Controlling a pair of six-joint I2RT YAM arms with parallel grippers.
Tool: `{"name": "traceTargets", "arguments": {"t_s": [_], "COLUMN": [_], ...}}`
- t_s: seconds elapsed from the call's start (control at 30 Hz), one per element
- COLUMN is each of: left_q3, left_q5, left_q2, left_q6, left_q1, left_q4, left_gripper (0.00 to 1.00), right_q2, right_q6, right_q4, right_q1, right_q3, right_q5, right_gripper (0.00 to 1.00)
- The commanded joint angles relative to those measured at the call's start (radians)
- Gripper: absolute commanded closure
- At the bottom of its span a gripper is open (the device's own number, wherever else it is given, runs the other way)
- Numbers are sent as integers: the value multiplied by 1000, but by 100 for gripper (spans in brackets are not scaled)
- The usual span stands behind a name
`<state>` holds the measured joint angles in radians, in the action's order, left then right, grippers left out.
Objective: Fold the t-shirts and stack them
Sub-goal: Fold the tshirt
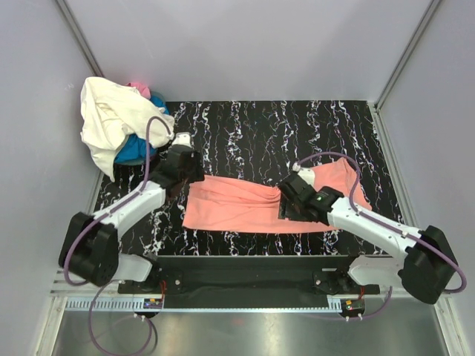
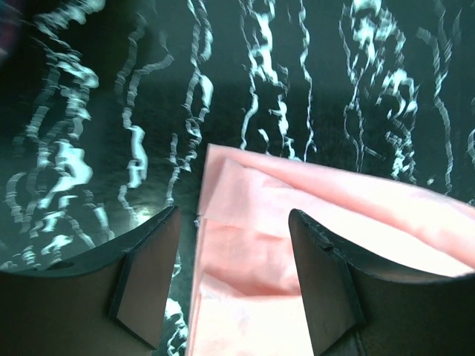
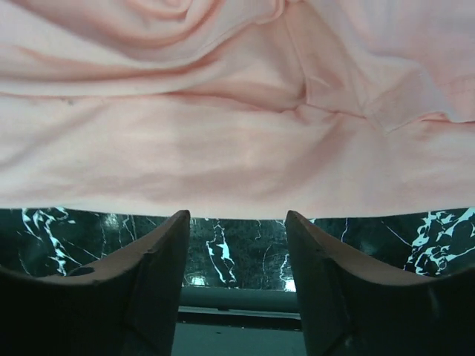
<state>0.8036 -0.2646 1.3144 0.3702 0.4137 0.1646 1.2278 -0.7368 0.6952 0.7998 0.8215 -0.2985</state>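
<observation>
Salmon-pink cloth marks the only work in hand: the salmon-pink shirt (image 1: 252, 204) lies spread as a long, rumpled band across the near middle of the black marbled surface (image 1: 252, 126). It looks doubled over along its length, with loose folds bunched toward its right end. I judge that to be a first fold at most, not a finished one.

At the shirt's left edge sits the left end effector (image 2: 234, 289). Its jaws are spread wide with the cloth's corner lying between them, and they grip nothing. At the shirt's near hem, right of its middle, sits the right end effector (image 3: 236, 274), likewise wide open and empty. Its fingers hang over the cloth just inside the hem.

Well apart from the shirt, beyond its far-left corner, the other garments sit in an unsorted heap. The cream-white shirt (image 1: 107, 119) is draped over the blue shirt (image 1: 133, 152), and a bit of hot pink cloth (image 1: 139, 89) shows at the back.

By my reading the task is early. No shirt is fully folded and no stack exists. The salmon shirt needs its crosswise folds, and the three heaped pieces are untouched.
</observation>
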Motion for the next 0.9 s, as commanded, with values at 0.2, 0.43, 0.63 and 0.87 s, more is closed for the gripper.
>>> {"name": "traceTargets", "arguments": {"t_s": [0.2, 0.43, 0.63, 0.87], "left_q3": [293, 324, 214, 7], "left_q5": [125, 114, 123, 195], "left_q2": [330, 456, 442, 307], "left_q6": [-17, 29, 59, 159], "left_q1": [105, 119, 120, 138], "left_q4": [47, 128, 124, 85], "left_gripper": [35, 36, 35, 35], "right_q2": [117, 380, 611, 1019], "right_q6": [-12, 28, 94, 188], "right_q4": [-129, -224, -226, -14], "right_q1": [-313, -413, -484, -508], "right_q3": [-7, 73, 290, 928], "right_q5": [44, 159, 222, 352], "right_gripper": [31, 27, 28, 35]}}
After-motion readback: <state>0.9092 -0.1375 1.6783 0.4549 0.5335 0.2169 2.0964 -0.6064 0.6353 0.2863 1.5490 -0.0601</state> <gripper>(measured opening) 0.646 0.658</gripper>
